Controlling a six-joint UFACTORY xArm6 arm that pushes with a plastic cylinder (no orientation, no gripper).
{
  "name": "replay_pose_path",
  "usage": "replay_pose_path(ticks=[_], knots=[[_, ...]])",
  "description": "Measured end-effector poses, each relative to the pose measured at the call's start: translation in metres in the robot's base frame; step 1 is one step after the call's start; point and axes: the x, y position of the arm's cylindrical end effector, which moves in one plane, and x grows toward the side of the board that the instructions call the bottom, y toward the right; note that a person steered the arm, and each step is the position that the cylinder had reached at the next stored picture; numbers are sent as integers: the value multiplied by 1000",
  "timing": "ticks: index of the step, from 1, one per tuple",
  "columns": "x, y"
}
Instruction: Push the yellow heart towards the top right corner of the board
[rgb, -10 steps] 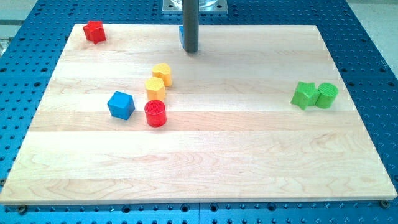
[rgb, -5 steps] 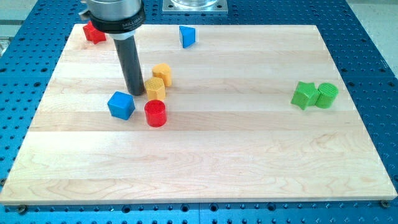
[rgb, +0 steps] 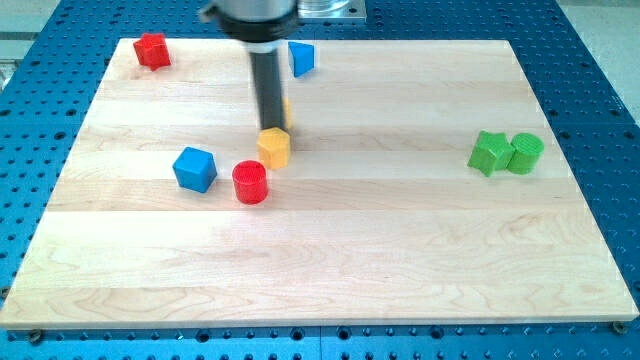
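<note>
The yellow heart is mostly hidden behind my rod; only a thin yellow sliver shows at the rod's right edge, left of the board's centre. My tip rests just above a second yellow block, touching or nearly touching it. The rod covers the heart's left side, and I cannot tell whether it touches the heart.
A red cylinder and a blue cube lie left of and below the tip. A blue triangle and a red star sit near the top edge. A green star and green cylinder are at the right.
My tip swept from the top edge down to the left of the yellow blocks, then right. The lower yellow block slid right and slightly down. The heart is now mostly hidden behind the rod.
</note>
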Motion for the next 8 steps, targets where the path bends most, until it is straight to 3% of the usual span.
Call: replay_pose_path(ticks=[1,2,3,4,6,8], knots=[[-2,51],[14,-55],[-5,-70],[-14,35],[-17,-84],[-52,70]])
